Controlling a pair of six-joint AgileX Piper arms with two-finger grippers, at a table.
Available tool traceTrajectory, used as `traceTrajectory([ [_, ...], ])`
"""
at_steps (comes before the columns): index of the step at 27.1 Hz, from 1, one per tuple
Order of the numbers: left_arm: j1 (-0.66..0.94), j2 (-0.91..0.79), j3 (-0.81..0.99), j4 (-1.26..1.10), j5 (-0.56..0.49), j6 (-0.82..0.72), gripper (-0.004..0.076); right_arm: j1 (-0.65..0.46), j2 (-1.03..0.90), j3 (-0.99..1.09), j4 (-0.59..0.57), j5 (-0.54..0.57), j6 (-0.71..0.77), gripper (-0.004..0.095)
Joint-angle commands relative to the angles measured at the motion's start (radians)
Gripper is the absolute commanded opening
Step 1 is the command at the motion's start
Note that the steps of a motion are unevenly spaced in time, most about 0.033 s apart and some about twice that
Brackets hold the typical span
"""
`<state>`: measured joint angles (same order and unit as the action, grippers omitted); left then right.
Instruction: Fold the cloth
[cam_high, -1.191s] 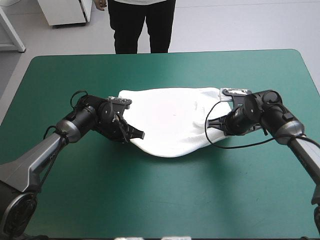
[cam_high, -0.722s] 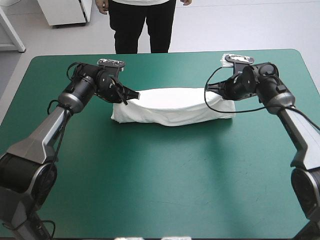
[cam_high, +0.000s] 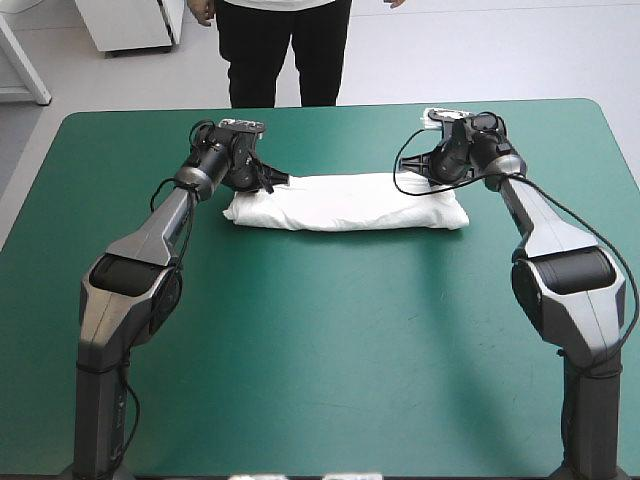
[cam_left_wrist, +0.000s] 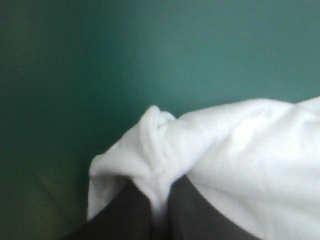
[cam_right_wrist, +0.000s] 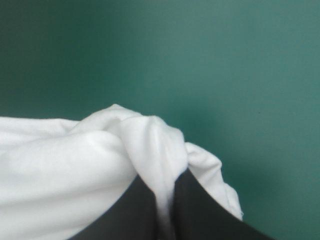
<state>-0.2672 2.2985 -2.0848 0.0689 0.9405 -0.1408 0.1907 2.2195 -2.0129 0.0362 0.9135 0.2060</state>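
T-shirt (cam_high: 345, 203) lies as a long folded band across the far half of the tabletop (cam_high: 320, 350), its ends clamped in the left pincer (cam_left_wrist: 159, 187) and right pincer (cam_right_wrist: 167, 180), so you'd best lower both level and release together.

The table (cam_high: 320, 380) is taken from above and behind, faced toward twelve o'clock and downward, from well back. Both wrist views are held close on the T-shirt (cam_high: 345, 203); its nine and three o'clock ends are shared with the high view.
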Motion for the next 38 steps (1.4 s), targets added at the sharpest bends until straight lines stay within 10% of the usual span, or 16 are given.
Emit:
traceTrajectory([
  [1,0.003,-0.070,-0.035,-0.001,-0.034,0.007,0.0027,-0.006,-0.068,-0.043,0.030,0.007,-0.076,0.0080],
  [5,0.003,-0.095,-0.068,-0.004,0.040,0.009,0.0305,-0.006,-0.073,-0.092,0.064,0.092,-0.071,0.0508],
  [8,0.003,-0.149,-0.092,0.000,0.088,0.011,0.0432,-0.006,-0.105,-0.156,0.058,0.102,-0.067,0.0545],
  [13,-0.001,-0.249,-0.094,-0.049,0.085,0.009,0.0361,-0.006,-0.179,-0.169,0.046,0.167,-0.043,0.0466],
  [17,-0.034,-0.289,-0.094,-0.105,0.058,0.058,-0.0016,-0.006,-0.218,-0.169,0.019,0.209,-0.022,0.0462],
  [38,-0.286,-0.099,-0.094,-0.182,0.022,0.141,-0.0010,-0.214,-0.282,-0.158,0.152,0.298,-0.027,0.0372],
])
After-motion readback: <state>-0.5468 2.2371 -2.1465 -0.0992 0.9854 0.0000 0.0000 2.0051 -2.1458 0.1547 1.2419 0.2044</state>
